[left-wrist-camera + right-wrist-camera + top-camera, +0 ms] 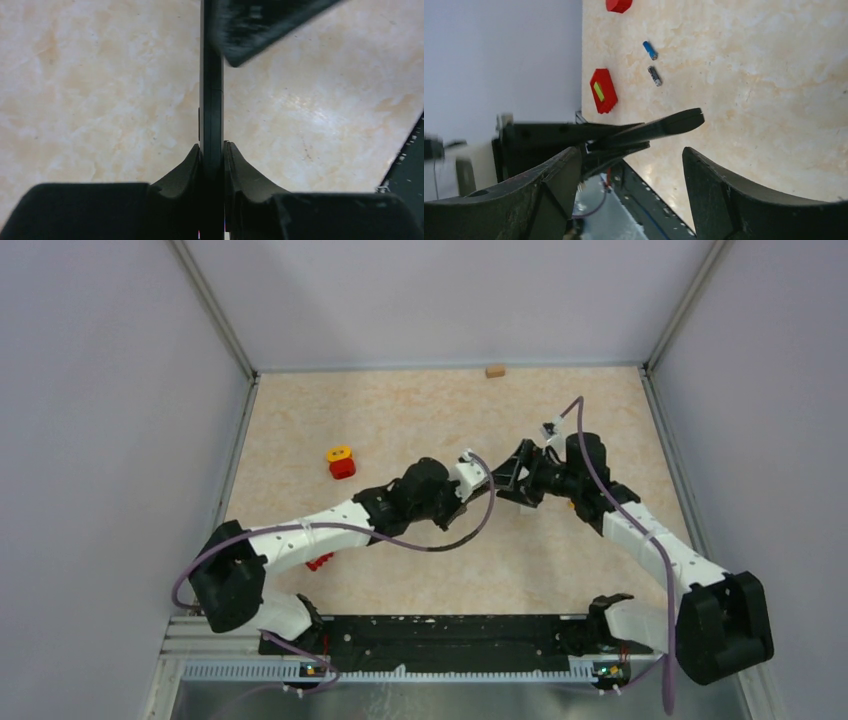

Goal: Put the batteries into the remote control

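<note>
My left gripper is shut on the remote control, a thin black bar seen edge-on and held above the table. In the top view the left gripper meets my right gripper at mid-table. The right gripper is open and empty, its fingers just short of the remote's free end. A blurred dark right finger shows at the remote's far end. A blue battery and a dark battery lie on the table beyond. An orange one is not in view.
A red block with a yellow top stands left of the grippers and shows in the right wrist view. A small red piece lies by the left arm. A tan block sits at the back wall. A black rail runs along the near edge.
</note>
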Controlling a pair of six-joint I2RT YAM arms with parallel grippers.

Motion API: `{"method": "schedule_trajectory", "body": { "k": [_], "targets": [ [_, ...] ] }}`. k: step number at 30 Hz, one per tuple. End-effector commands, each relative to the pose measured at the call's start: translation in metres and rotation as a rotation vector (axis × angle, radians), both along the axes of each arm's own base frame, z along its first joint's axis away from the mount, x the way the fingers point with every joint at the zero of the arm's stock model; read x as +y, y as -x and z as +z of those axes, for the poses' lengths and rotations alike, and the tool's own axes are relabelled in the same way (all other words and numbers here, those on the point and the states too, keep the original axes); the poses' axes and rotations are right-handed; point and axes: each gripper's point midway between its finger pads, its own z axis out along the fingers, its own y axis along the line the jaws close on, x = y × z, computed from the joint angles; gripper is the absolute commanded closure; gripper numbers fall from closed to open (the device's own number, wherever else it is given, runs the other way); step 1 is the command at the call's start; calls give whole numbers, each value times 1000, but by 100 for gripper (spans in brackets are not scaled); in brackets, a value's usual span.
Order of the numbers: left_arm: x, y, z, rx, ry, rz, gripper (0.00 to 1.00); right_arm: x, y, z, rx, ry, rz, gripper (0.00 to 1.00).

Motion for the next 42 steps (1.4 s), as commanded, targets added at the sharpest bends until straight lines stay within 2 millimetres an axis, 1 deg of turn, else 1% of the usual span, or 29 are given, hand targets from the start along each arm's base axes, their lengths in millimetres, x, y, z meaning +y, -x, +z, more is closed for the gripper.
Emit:
{"method": "schedule_trajectory", "body": {
  "k": [1, 2, 4, 6, 9, 12, 14, 16, 17, 20, 24, 26, 29, 31, 32, 34, 36, 38, 42],
  "targets": [
    [-9, 26, 31, 208, 171, -165, 100, -5, 7, 45, -450, 63, 145, 25],
    [-4, 22, 34, 226, 190, -165, 100, -7, 10, 51, -519, 81, 163, 24],
    [3, 23, 45, 248, 235, -198, 100, -8, 15, 62, -657, 103, 210, 23],
    [8, 26, 57, 265, 280, -242, 100, -4, 26, 72, -764, 81, 277, 23],
    [11, 38, 74, 286, 321, -333, 100, -1, 35, 79, -878, 82, 351, 23],
    [12, 55, 85, 301, 347, -425, 100, 3, 42, 85, -944, 58, 417, 23],
    [12, 64, 90, 308, 369, -472, 100, 6, 40, 91, -961, 39, 430, 23],
    [13, 67, 95, 307, 384, -491, 100, 9, 37, 92, -967, 18, 433, 23],
    [14, 67, 96, 304, 388, -489, 100, 11, 40, 92, -970, -2, 459, 23],
    [17, 69, 100, 298, 399, -491, 100, 20, 57, 89, -956, -75, 576, 24],
    [19, 71, 103, 286, 412, -497, 100, 36, 82, 74, -926, -83, 709, 30],
    [18, 70, 102, 285, 413, -490, 100, 42, 89, 70, -926, -68, 741, 39],
    [17, 70, 100, 297, 413, -494, 100, 44, 88, 70, -920, -55, 735, 53],
    [17, 73, 100, 306, 414, -509, 100, 45, 87, 73, -922, -54, 735, 60],
    [17, 74, 100, 308, 414, -514, 100, 45, 87, 74, -926, -52, 733, 61],
    [18, 77, 101, 310, 417, -528, 100, 45, 85, 76, -928, -49, 727, 61],
    [19, 80, 101, 312, 421, -544, 100, 44, 85, 78, -930, -43, 723, 55],
    [20, 82, 101, 314, 421, -555, 100, 44, 84, 80, -933, -40, 720, 51],
    [20, 87, 100, 330, 422, -579, 100, 44, 85, 87, -953, -40, 715, 49]
  ]
}}
